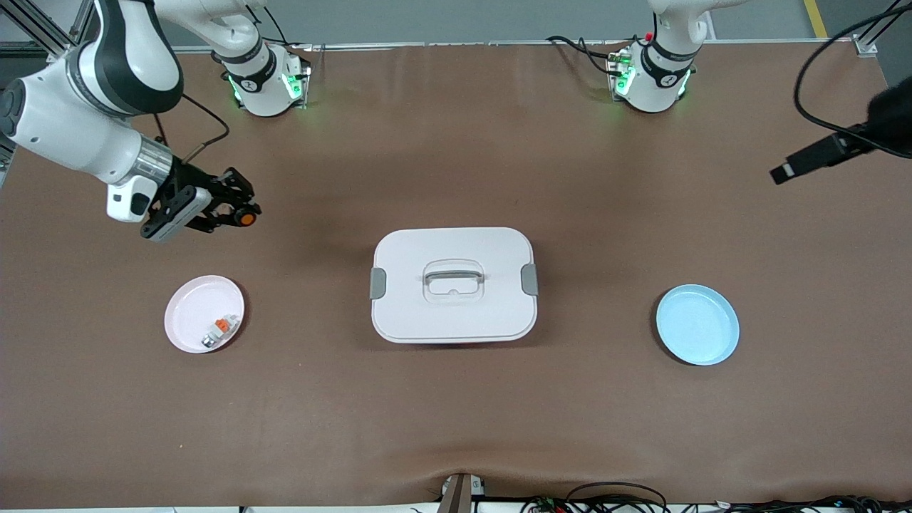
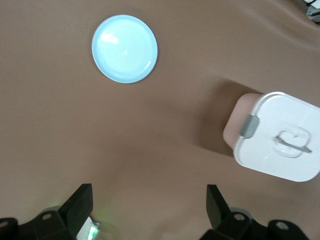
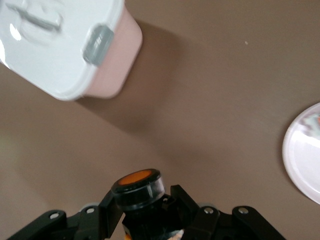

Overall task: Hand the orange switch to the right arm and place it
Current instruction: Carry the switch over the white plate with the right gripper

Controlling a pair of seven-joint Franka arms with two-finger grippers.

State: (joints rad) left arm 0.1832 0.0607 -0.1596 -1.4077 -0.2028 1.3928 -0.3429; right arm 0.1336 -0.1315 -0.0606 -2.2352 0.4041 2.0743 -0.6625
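My right gripper [image 1: 239, 210] is shut on the orange switch [image 1: 246, 219] and holds it over bare table at the right arm's end, not over the pink plate [image 1: 187, 308]. In the right wrist view the switch [image 3: 139, 187] sits between the fingers [image 3: 107, 212], its orange cap pointing away from the gripper [image 3: 145, 205]. My left gripper [image 1: 791, 169] hangs high at the left arm's end of the table. In the left wrist view it [image 2: 148, 192] is wide open and empty.
A white lidded box [image 1: 453, 285] with a handle and grey latches stands mid-table. A blue plate [image 1: 697, 324] lies toward the left arm's end. The pink plate holds a white-and-silver part with an orange tab [image 1: 217, 331]. Cables run along the table's near edge.
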